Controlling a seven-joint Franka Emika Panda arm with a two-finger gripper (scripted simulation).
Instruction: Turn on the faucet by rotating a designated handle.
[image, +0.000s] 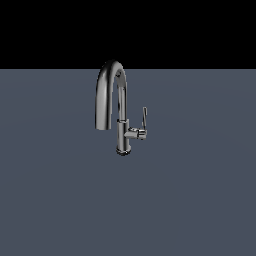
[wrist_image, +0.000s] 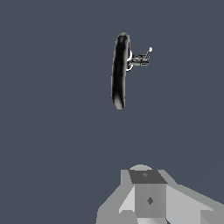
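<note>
A dark chrome faucet (image: 122, 131) stands upright on the grey floor, and its arched spout (image: 109, 85) curves toward the exterior view's left. The handle (image: 144, 120) is a thin flat lever pointing up from a short stub on the exterior view's right of the body. The wrist view looks down on the faucet (wrist_image: 120, 70) from well above, with the handle (wrist_image: 143, 57) sticking out to one side. My gripper (wrist_image: 148, 186) shows only as grey blocks at the picture's edge, far from the faucet and touching nothing. The arm is absent from the exterior view.
A flat blue-grey surface (image: 190, 200) spreads around the faucet on all sides, under a black background.
</note>
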